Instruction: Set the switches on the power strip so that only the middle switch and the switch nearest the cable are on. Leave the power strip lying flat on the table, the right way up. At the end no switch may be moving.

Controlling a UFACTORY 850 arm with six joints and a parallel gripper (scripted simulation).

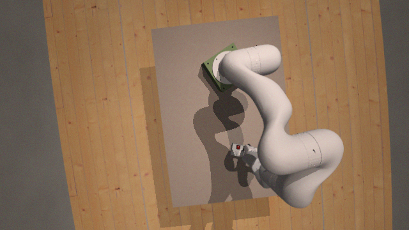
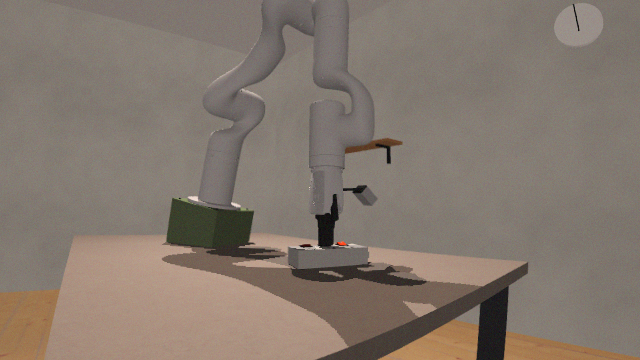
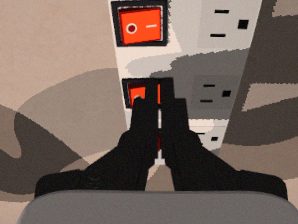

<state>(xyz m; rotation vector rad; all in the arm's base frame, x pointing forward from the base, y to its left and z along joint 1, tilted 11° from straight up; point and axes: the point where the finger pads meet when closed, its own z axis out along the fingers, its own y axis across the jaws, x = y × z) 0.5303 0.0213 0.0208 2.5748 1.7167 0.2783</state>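
Standing at the desk's far-left corner in the exterior view: a dark green square base block [image 2: 187, 227], carrying the white six-joint arm [image 2: 227, 150].

Spreading across the grey-brown rectangular desk top [image 2: 150, 300]: the arm's broad shadow.

Lying flat and right way up near the middle of the far edge, well apart from the green block: a light grey rectangular plastic power strip [image 2: 327, 256], switches facing upward.

Reaching straight down over the strip: the black two-finger gripper [image 3: 158, 119], fingers pressed together, gripping nothing.

Showing in the wrist view, along the strip's left side: a red rocker switch in a black frame [image 3: 140, 22] at the top, fully visible, marked with a circle and a bar. Sitting below it: a second red rocker switch [image 3: 136, 91], partly covered by the black fingertips, which are meeting its surface or hovering just above; contact cannot be told. Running along the strip's right side: grey sockets [image 3: 228, 22].

Projecting beside the wrist on the right: a small grey camera box [image 2: 366, 195] on a black bracket.
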